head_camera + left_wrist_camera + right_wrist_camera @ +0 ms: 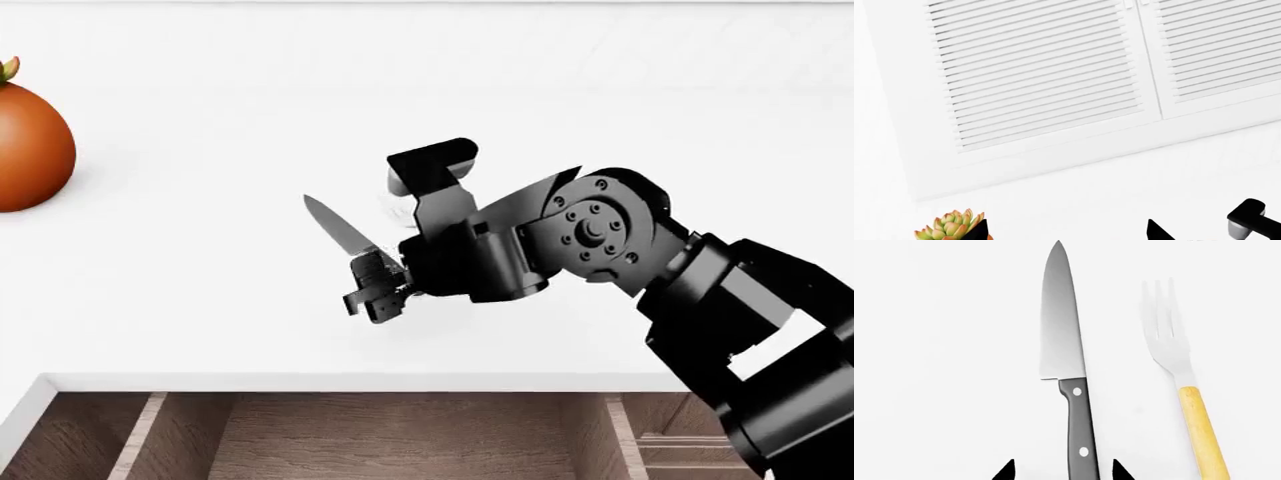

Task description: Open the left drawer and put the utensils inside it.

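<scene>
The knife (1065,345), grey pointed blade and black handle, lies on the white counter. My right gripper (1063,471) is open and straddles the handle's end, with a gap on each side. The fork (1185,390), pale head and yellow handle, lies parallel beside the knife, outside the jaws. From the head camera, the knife's blade (340,228) sticks out up-left of the right gripper (378,290), and the fork is hidden behind the arm. The left drawer (400,435) stands open below the counter edge, brown wood inside. My left gripper (1067,232) is open and holds nothing.
A round orange pot (27,145) stands at the counter's far left. The left wrist view faces white louvred shutters (1047,75), with a succulent (954,226) and a black fitting (1247,217) low in the picture. The drawer has wooden sides (140,435).
</scene>
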`<state>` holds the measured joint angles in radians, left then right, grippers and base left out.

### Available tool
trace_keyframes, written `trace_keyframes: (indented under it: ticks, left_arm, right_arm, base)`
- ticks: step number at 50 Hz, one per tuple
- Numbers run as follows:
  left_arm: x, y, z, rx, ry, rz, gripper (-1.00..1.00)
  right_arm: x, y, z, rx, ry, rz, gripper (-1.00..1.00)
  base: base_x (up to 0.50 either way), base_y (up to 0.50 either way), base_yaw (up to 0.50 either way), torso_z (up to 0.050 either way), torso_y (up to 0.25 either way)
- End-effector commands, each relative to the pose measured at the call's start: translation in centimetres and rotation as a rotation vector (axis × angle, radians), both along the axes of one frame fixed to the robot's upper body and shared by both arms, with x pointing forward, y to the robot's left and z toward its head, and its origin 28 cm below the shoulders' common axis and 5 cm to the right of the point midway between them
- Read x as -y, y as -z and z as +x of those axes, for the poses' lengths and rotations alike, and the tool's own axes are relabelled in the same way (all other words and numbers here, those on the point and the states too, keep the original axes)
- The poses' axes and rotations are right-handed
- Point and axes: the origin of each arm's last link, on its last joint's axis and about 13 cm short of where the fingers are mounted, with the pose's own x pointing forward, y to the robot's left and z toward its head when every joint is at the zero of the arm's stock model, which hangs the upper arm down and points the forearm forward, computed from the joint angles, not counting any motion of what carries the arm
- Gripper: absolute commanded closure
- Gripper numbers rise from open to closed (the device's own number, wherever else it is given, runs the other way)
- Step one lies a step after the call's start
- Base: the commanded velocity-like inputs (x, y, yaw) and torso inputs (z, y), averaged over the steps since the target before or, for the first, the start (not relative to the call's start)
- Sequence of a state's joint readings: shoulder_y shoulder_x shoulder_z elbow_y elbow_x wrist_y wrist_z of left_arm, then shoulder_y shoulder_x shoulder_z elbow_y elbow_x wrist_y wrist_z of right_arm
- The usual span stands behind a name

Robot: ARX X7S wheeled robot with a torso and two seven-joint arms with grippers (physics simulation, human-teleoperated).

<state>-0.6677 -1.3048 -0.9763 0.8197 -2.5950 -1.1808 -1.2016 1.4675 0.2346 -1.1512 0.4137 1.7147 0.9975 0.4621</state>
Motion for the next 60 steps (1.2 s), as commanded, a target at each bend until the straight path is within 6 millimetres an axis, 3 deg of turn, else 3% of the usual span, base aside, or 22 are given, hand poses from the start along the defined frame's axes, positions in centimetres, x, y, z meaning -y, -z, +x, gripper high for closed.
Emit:
trace_keyframes:
  ticks: [1, 27, 38, 46, 60]
  left_arm:
    - [0.0, 0.0, 0.0, 0.000, 0.000, 0.000, -1.00]
    - [0.1, 0.1, 0.0, 0.002, 0.000, -0.001, -1.00]
    - [0.0, 0.0, 0.0, 0.002, -0.002, -0.001, -1.00]
    - [0.0, -0.1, 0.0, 0.003, 0.000, 0.000, -1.00]
    - [0.2, -0.4, -0.1, 0.009, 0.002, 0.005, -1.00]
  right_arm:
    - [0.0, 1.2, -0.5, -0.073, -0.021, -0.021, 1.00]
    - [0.1, -0.4, -1.2, 0.032, -0.119, -0.085, 1.00]
    - [1.0, -3.7, -1.2, 0.164, -0.070, -0.067, 1.00]
    - [1.9, -6.3, -2.4, 0.243, -0.046, -0.032, 1.00]
    - [4.9, -6.7, -5.9, 0.298, -0.083, -0.126, 1.00]
  base:
    - [0.00, 0.00, 0.00, 0.000, 0.000]
    - [0.00, 0.00, 0.00, 0.000, 0.000]
    - [0.00, 0.00, 0.00, 0.000, 0.000]
    - [0.00, 0.00, 0.00, 0.000, 0.000]
    - [0.00, 0.00, 0.00, 0.000, 0.000]
